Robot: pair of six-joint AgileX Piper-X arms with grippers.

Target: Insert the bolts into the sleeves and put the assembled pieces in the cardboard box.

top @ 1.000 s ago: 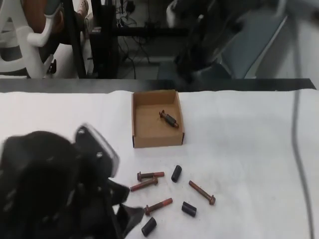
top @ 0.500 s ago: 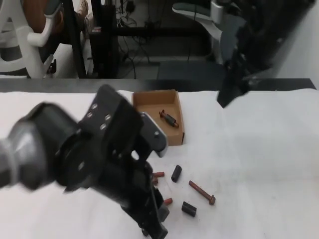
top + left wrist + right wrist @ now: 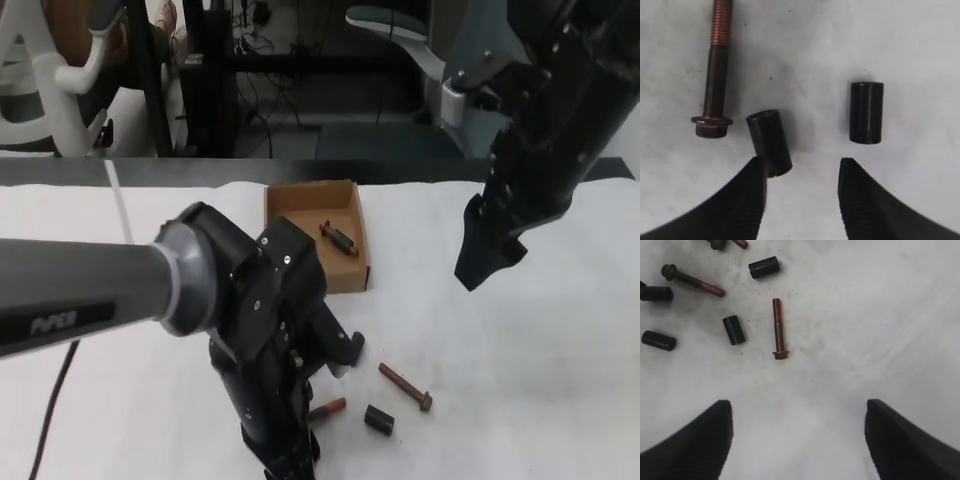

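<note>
Bolts (image 3: 405,387) and sleeves (image 3: 378,420) lie loose on the white cloth (image 3: 520,380) in the lower middle of the high view. They are just in front of the cardboard box (image 3: 300,225) at centre, which holds one assembled piece (image 3: 338,237). The left claw (image 3: 802,165) hangs low over the loose parts with its fingers apart. A tilted sleeve (image 3: 769,142) lies right at one fingertip, an upright-lying sleeve (image 3: 866,112) is near the other, and a long bolt (image 3: 717,75) is beside them. The right claw (image 3: 797,410), fingers spread wide, is high at the upper right of the high view. It looks down on several bolts and sleeves.
</note>
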